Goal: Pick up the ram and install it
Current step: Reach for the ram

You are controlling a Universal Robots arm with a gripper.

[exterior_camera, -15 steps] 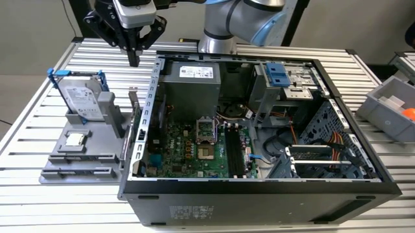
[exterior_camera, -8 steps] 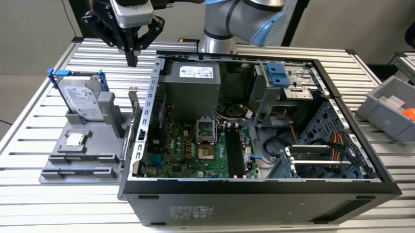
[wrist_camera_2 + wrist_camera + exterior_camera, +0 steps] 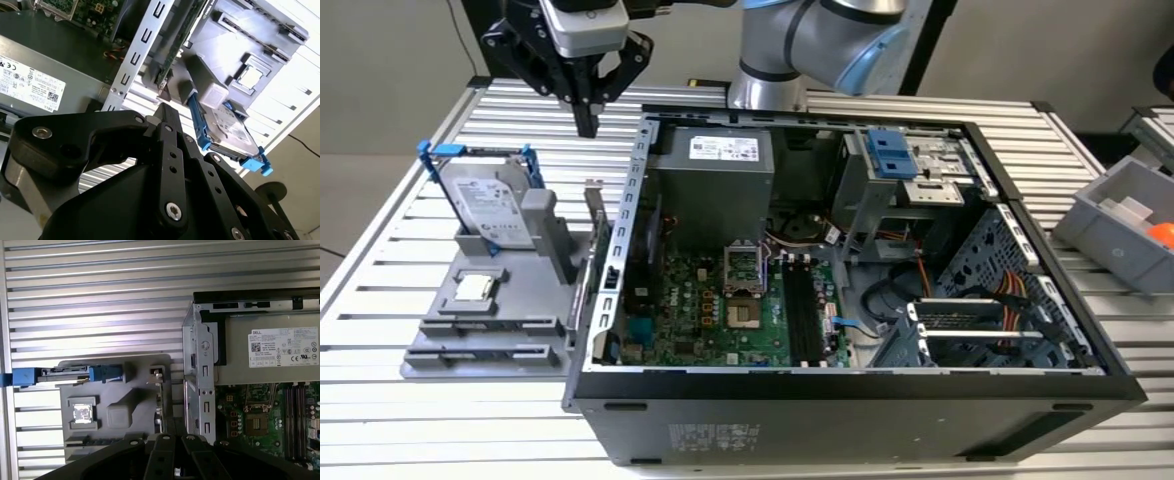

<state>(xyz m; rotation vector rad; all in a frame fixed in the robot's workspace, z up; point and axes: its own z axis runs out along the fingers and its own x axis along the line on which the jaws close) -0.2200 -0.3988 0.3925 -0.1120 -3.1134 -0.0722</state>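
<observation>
Hovering near the holder (image 3: pixel 438 345) with fingers pressed together, the gripper (image 3: pixel 587 118) should be opened and squared over the ram (image 3: pixel 174 50) standing at the holder's edge.

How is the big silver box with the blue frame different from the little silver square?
The hard drive is large and stands upright; the chip is small and lies flat. The hard drive wears a blue frame; the chip has none. Both are silver and sit in the gray holder.

Green ram (image 3: pixel 174 52), blue-framed silver drive (image 3: pixel 494 205)
</observation>
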